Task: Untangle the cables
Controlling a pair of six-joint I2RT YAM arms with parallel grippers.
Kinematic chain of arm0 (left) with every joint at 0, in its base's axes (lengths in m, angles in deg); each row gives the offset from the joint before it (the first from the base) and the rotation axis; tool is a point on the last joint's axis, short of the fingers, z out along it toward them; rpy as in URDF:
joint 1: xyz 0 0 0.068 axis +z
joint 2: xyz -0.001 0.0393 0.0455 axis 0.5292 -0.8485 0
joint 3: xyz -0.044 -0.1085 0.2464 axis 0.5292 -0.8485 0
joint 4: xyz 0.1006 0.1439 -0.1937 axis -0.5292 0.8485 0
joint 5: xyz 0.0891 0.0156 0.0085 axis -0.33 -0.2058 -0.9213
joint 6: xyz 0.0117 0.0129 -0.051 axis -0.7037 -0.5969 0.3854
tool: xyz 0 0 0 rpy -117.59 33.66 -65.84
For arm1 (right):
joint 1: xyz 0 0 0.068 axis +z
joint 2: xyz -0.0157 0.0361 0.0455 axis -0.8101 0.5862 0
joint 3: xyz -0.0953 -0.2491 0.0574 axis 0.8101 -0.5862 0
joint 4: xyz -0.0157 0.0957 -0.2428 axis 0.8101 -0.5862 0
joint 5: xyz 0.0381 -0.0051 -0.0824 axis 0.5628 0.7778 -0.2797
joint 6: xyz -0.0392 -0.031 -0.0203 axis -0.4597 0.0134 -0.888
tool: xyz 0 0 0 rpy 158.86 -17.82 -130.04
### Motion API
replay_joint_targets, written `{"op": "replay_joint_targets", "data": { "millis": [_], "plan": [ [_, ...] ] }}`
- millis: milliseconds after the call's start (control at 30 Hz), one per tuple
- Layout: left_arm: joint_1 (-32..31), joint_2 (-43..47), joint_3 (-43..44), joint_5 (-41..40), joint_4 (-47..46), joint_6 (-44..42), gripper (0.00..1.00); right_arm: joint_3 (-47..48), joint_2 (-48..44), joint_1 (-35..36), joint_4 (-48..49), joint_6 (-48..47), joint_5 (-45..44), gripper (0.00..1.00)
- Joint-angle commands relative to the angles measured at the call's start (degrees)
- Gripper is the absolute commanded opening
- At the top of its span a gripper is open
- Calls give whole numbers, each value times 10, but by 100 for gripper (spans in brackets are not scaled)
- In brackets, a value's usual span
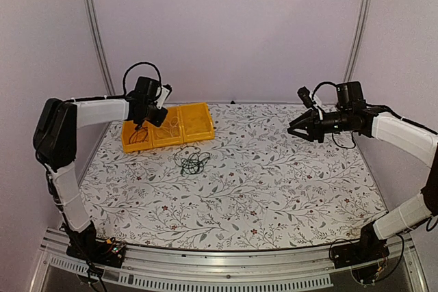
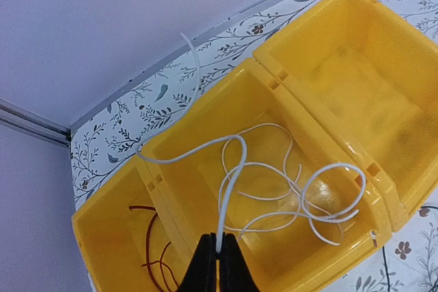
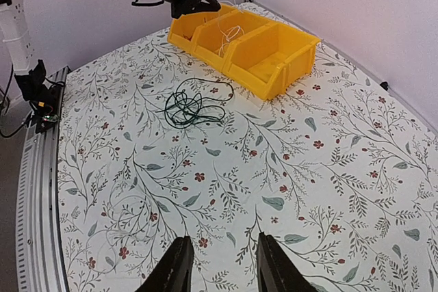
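White cable (image 2: 233, 169) is lying looped in the middle yellow bin (image 2: 179, 176), the left gripper (image 2: 217, 258) clamping one strand; it should probably be lowering before releasing, while the right gripper (image 3: 224, 237) is hovering with fingers apart.

No text, label, brand, number or sign is legible in any view; the yellow plastic three-compartment bin (image 1: 197, 124) and the floral-patterned tabletop (image 1: 287, 182) bear only plain colour and leaf print.
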Motion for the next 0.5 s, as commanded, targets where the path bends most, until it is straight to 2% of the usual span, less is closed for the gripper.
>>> {"op": "replay_joint_targets", "data": {
  "millis": [0, 133, 333, 467],
  "plan": [
    [15, -47, 46, -28, 6, -51, 0, -2, -3, 0, 6, -16, -1, 36],
    [14, -80, 73, -1, 35, -36, 0, -3, 1, 0, 3, -20, -2, 36],
    [9, -53, 35, 79, 28, 2, 0, -1, 5, 0, 1, -25, 0, 36],
    [8, -55, 39, 130, 64, 21, 1, 5, 17, 0, -11, -30, 7, 36]
  ]
}}
